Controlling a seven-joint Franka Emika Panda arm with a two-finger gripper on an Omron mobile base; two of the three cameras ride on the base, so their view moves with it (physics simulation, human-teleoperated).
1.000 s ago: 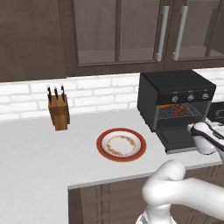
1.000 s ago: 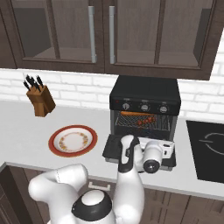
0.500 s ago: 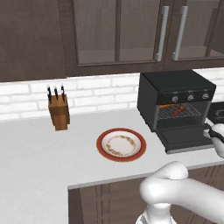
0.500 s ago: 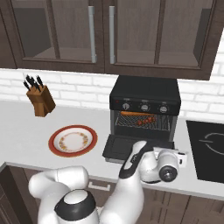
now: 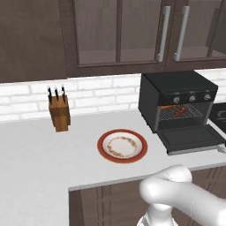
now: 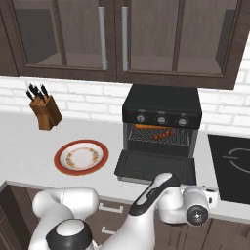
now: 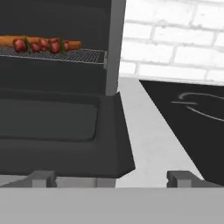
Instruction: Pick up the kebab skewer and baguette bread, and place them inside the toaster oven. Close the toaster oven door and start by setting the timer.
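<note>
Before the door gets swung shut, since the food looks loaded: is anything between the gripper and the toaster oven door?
Nothing visible is. The open gripper sits just off the front right corner of the lowered toaster oven door, with bare counter between. The baguette bread and kebab skewer lie back on the rack, off the door.

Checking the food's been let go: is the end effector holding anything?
Nothing; the end effector is open, and the skewer and bread lie on the oven rack.
</note>
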